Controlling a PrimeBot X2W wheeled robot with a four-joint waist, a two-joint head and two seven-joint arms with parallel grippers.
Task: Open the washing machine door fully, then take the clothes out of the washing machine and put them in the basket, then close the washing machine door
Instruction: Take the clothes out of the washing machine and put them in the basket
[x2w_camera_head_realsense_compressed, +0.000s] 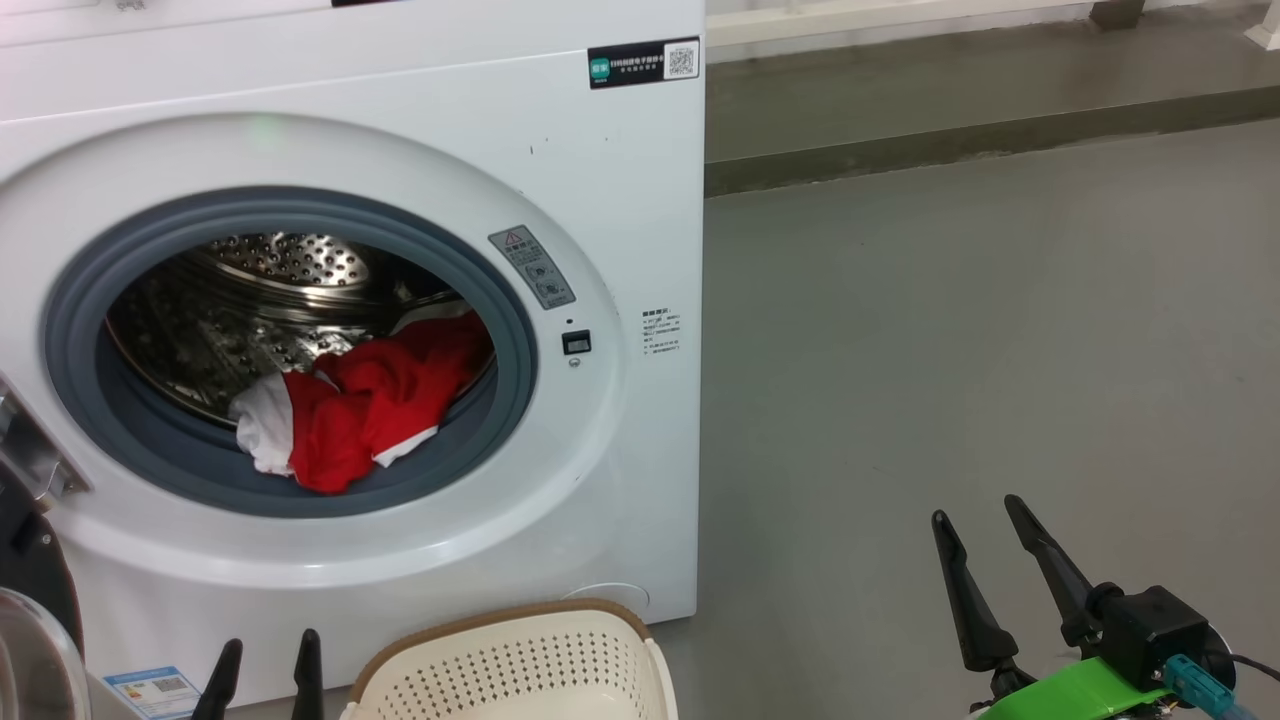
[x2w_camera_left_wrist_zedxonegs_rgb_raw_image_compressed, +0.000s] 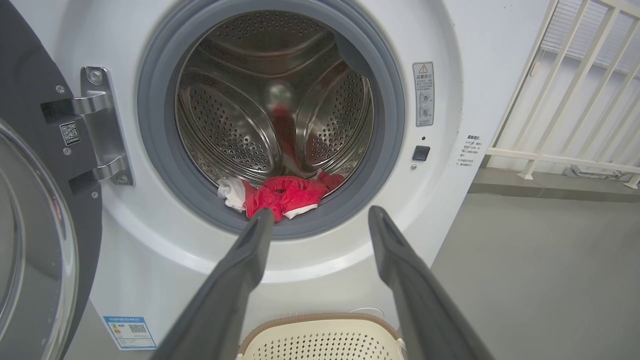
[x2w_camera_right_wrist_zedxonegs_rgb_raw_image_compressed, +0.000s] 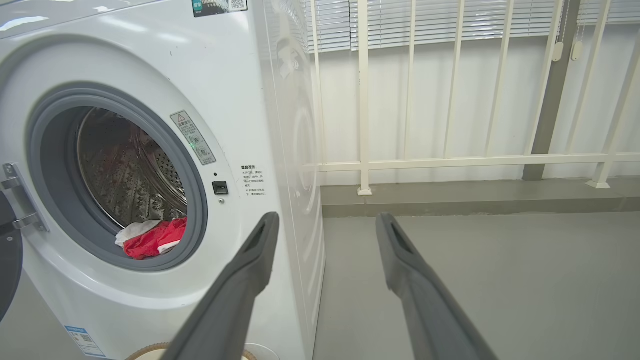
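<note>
The washing machine door (x2w_camera_left_wrist_zedxonegs_rgb_raw_image_compressed: 35, 210) is swung out on its hinge to the left of the opening. We therefore judge the first step complete and the unloading step in hand.

The clothes (x2w_camera_head_realsense_compressed: 365, 405) lie as one red-and-white heap low at the front of the drum (x2w_camera_head_realsense_compressed: 290, 262), resting against the lower part of the grey rubber ring (x2w_camera_head_realsense_compressed: 290, 207). Nothing is gripped yet. The basket (x2w_camera_head_realsense_compressed: 505, 612) sits at the foot of the washing machine (x2w_camera_head_realsense_compressed: 640, 190), just below the opening.

**Arm pose**
- The left gripper (x2w_camera_head_realsense_compressed: 268, 655) is low in front of the machine, just left of the basket. Its fingers point toward the opening, and its jaws are spread wide with nothing between them. In the left wrist view, the heap sits just above one fingertip.
- The right gripper (x2w_camera_head_realsense_compressed: 980, 520) is well off to the right over the bare floor (x2w_camera_head_realsense_compressed: 950, 350), aimed past the machine's right front edge. Its jaws are likewise wide and empty.

**Next move, in our judgement**
1. Advance the left gripper through the ring.
2. Lower it onto the heap and close on a thick fold.
3. Lift high enough to clear the ring's lip before carrying the load down to the basket.

Loose cloth may trail or snag on the ring.
</note>
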